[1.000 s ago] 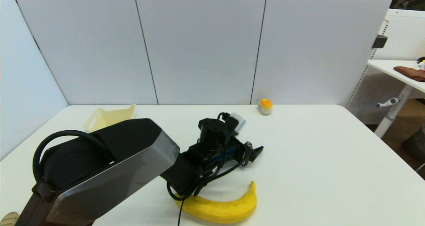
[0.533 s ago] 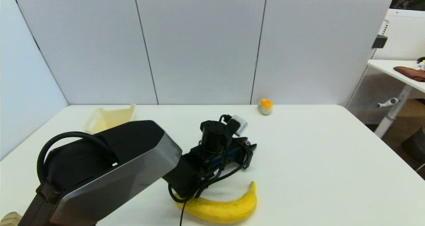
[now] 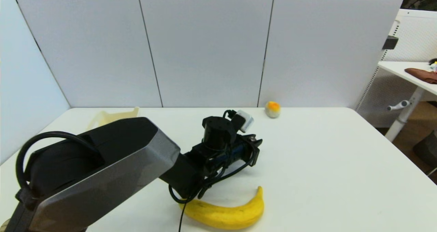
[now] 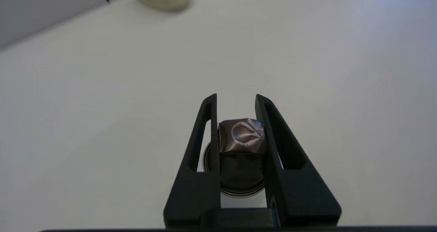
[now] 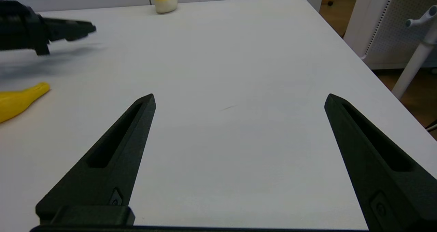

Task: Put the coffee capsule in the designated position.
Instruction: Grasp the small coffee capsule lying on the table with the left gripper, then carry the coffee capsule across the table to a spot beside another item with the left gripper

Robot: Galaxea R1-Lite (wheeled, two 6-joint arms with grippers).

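The coffee capsule (image 4: 241,136), a dented grey-brown pod, sits pinched between the two black fingers of my left gripper (image 4: 235,99), which is shut on it. In the head view the left gripper (image 3: 256,146) is over the middle of the table and hides the capsule. The right wrist view shows the left gripper (image 5: 82,29) a little above the tabletop, with its shadow beneath. The cream-white bin (image 3: 114,115) stands at the back left, mostly hidden behind my left arm. My right gripper (image 5: 239,97) is open and empty over the right part of the table.
A yellow banana (image 3: 228,213) lies near the front edge, just below the left arm. An orange-and-grey ball (image 3: 272,109) rests by the back wall. The table's right edge (image 5: 358,54) drops off toward a white stand.
The left gripper has risen with the capsule. The left arm now covers more of the bin. The banana and the ball have not moved.
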